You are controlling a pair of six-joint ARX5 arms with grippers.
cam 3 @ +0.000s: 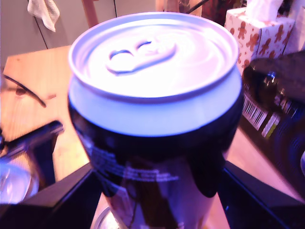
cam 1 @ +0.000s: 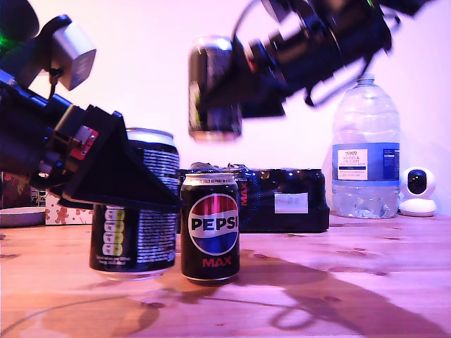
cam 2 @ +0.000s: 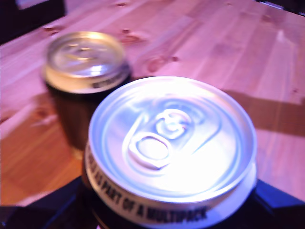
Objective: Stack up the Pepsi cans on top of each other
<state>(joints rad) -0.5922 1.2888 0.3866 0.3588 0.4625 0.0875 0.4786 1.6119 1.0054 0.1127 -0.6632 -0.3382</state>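
My first gripper (cam 1: 137, 193), exterior view's left, fingers pinching first can (cam 1: 151, 218) low over the table (cam 1: 338, 282); middle can (cam 1: 210, 229) upright just beside; my second gripper (cam 1: 243, 91) clamping third can (cam 1: 211, 88) aloft above it; multipack (cam 1: 282, 201), water bottle (cam 1: 365, 151), small camera (cam 1: 419, 190) behind.

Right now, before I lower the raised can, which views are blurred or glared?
Exterior view: raised can motion-smeared, label unreadable; standing Pepsi can sharp; pink cast throughout, dark shadows on the table. First wrist view: soft all over, glare washes out the lid of the low-held can. Second wrist view: raised can's lid glared, background soft.
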